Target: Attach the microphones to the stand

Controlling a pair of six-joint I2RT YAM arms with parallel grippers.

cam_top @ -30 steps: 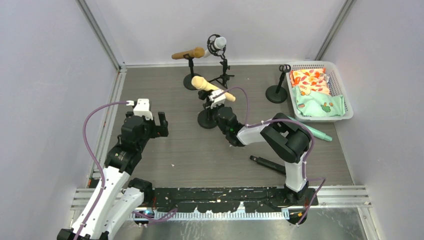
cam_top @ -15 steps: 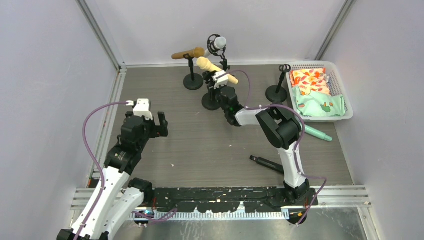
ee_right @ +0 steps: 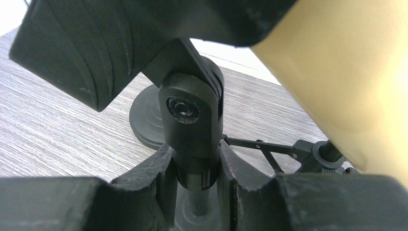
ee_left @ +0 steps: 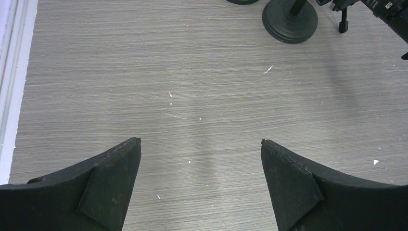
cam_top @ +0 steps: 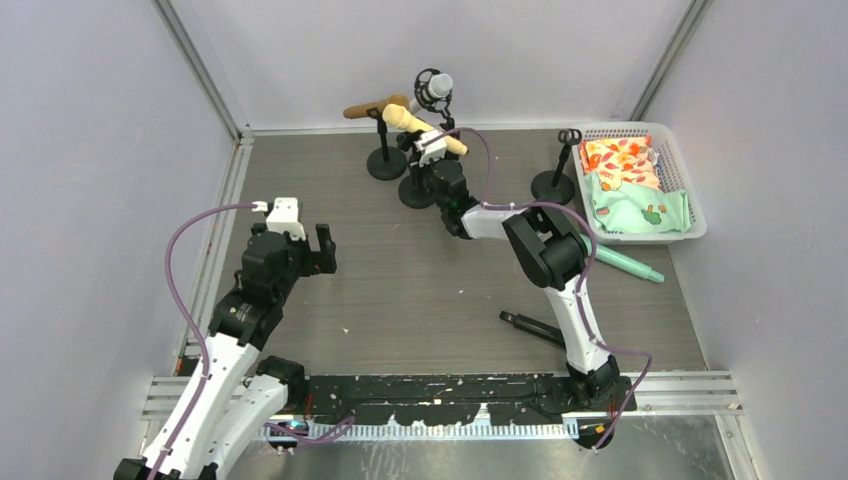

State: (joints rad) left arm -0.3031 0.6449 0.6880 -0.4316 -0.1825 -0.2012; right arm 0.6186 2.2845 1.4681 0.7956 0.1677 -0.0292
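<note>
**Five microphones (cam_top: 625,264), four stands (cam_top: 553,187), one basket (cam_top: 622,127)**

Gold microphone (cam_top: 375,108), white microphone (cam_top: 440,84) and cream microphone (cam_top: 425,130) sit mounted by the table's (cam_top: 400,290) far edge; teal microphone (cam_top: 625,264) and black microphone (cam_top: 535,328) lie loose at right. Right tool (ee_right: 195,166) clamps the cream one's stand (cam_top: 415,192); left tool (ee_left: 201,147) gapes, well apart. Basket holds two cloths (cam_top: 635,205).

Left arm (cam_top: 232,325) bent high over the desk, left tool (ee_left: 200,143) with fingers spread wide apart. Right arm (cam_top: 562,272) stretched far forward, right tool (ee_right: 195,166) clamped around a stand (ee_right: 191,120) at its joint.
</note>
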